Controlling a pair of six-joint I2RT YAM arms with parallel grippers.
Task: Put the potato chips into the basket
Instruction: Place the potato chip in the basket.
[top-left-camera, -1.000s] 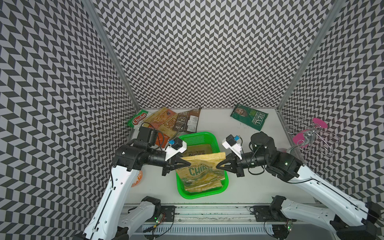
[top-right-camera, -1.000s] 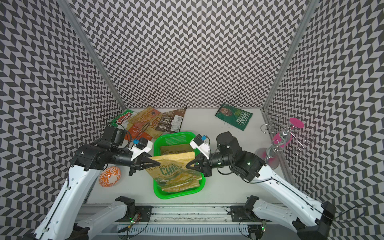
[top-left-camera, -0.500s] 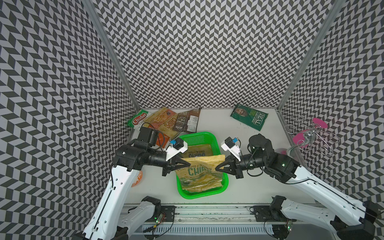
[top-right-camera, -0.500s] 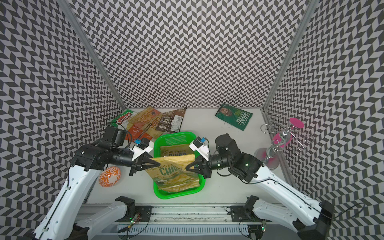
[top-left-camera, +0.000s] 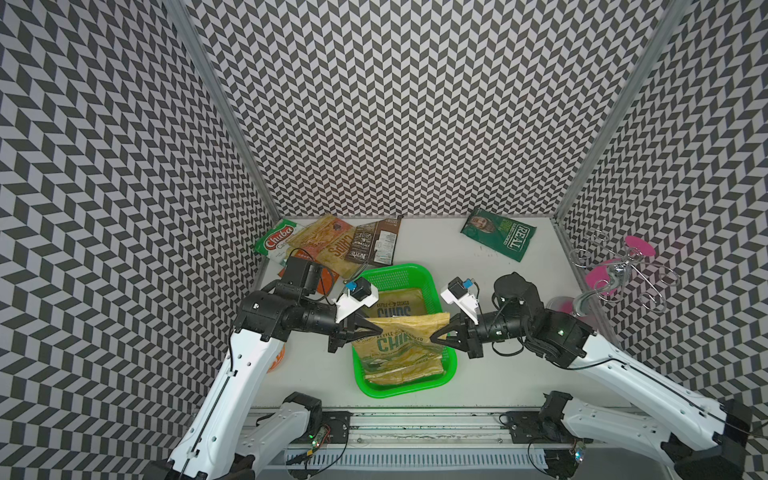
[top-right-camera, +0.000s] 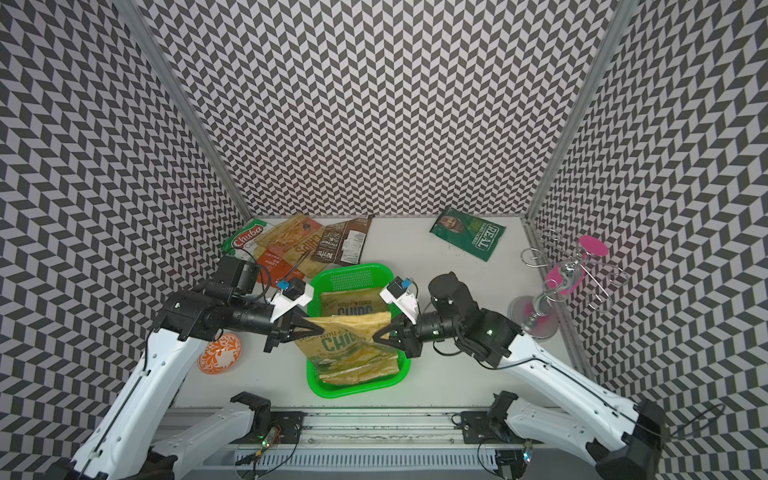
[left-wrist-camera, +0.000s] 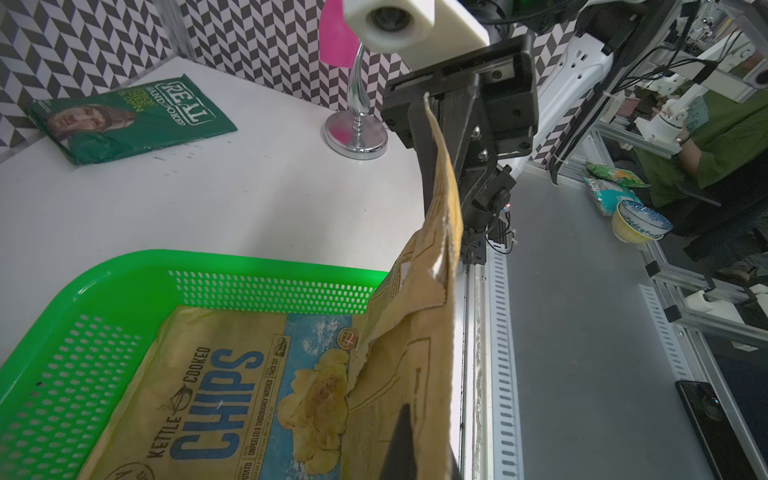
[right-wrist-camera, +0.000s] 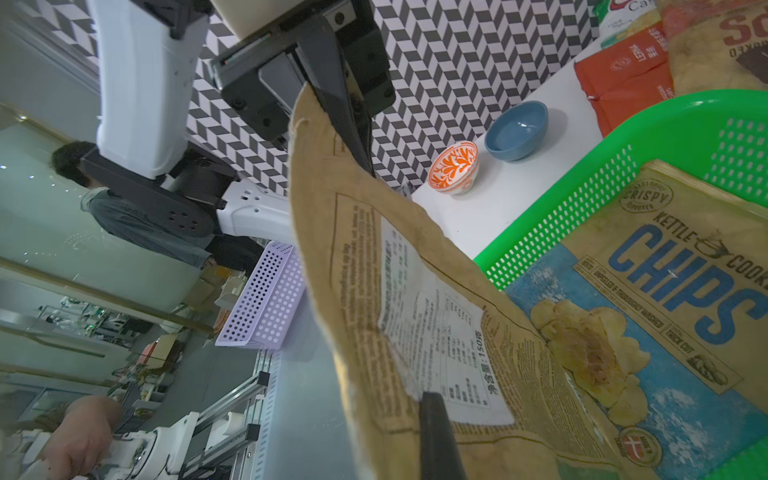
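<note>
A tan CHIPS bag (top-left-camera: 401, 345) (top-right-camera: 345, 345) hangs over the green basket (top-left-camera: 405, 390) (top-right-camera: 357, 388), its lower end resting inside. My left gripper (top-left-camera: 374, 328) (left-wrist-camera: 415, 419) is shut on one top corner and my right gripper (top-left-camera: 436, 334) (right-wrist-camera: 428, 399) on the other. A second tan CHIPS bag (top-left-camera: 397, 305) (left-wrist-camera: 216, 390) lies flat in the basket beneath it. At the back left, Chuba (top-left-camera: 279, 243), tan (top-left-camera: 328, 245), brown Kettle (top-left-camera: 374, 243) and orange (top-right-camera: 272, 262) bags overlap. The green REAL bag (top-left-camera: 498, 235) lies at the back right.
An orange patterned bowl (top-right-camera: 219, 353) sits left of the basket under my left arm, with a blue bowl (right-wrist-camera: 517, 131) beside it. A pink and chrome wire stand (top-left-camera: 615, 274) rises at the right edge. Chevron walls enclose three sides.
Both grippers have sunk a little with the held bag. It now hangs steeper and lower into the basket.
</note>
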